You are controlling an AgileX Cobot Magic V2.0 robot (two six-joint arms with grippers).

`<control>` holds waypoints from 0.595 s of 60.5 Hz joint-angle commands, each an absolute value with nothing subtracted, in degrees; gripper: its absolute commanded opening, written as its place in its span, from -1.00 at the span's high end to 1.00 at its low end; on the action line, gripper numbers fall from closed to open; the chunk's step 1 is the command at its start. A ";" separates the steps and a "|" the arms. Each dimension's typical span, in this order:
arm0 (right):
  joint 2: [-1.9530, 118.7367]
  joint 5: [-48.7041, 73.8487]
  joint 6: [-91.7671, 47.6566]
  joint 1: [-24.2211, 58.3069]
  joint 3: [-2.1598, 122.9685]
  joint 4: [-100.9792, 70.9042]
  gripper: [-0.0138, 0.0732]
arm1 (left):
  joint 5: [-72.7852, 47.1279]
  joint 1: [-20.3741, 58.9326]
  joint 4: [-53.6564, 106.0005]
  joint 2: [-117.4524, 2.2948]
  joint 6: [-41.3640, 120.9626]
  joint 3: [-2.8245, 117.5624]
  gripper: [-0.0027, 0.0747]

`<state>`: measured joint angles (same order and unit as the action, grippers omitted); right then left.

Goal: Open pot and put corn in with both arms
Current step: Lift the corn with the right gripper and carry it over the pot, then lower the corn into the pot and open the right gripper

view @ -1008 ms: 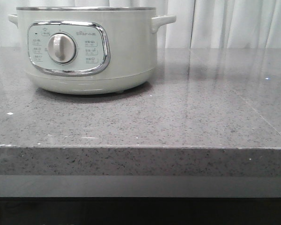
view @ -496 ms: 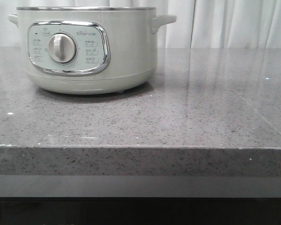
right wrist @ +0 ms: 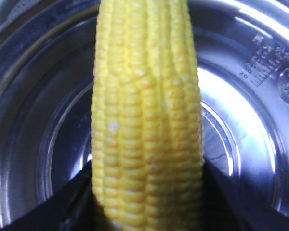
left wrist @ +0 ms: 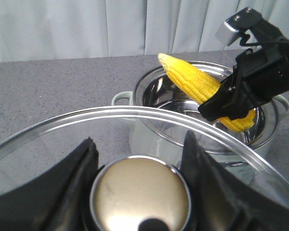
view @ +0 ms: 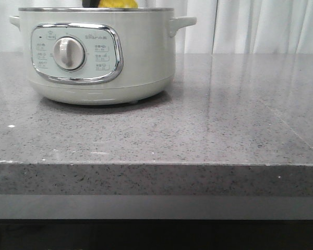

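The pot point(view: 141, 62) had a matt pale shell, a glossy chrome panel frame and a mirror-bright steel bowl; the countertop point(view: 198, 135) was polished speckled stone; the lid point(left wrist: 48, 139) was clear glass, its knob point(left wrist: 139, 197) brushed metal

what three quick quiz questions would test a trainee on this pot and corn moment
1. True or false: the lid is off the pot.
2. Which tool holds the corn? A) left B) right C) neither
3. Fill in: the corn is above the pot's open ____ inner bowl, not yet resting in it.

Key:
1. True. The left tool grips the glass lid by its knob, away from the pot.
2. B. The right tool is clamped around the cob's middle; in the right wrist view the corn hangs over the bowl.
3. Metal. The front view shows only a yellow bit of the cob above the rim.
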<state>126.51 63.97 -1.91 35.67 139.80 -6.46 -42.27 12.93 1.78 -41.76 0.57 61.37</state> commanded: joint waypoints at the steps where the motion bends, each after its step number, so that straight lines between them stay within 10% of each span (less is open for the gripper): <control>1: 123.61 60.64 -2.00 35.52 141.21 -6.44 -0.12 | -34.50 12.78 2.20 -41.30 0.00 63.90 0.26; 36: 123.79 60.64 -1.88 35.52 141.26 -6.50 -0.70 | -34.50 12.78 2.20 -41.30 0.00 63.90 0.26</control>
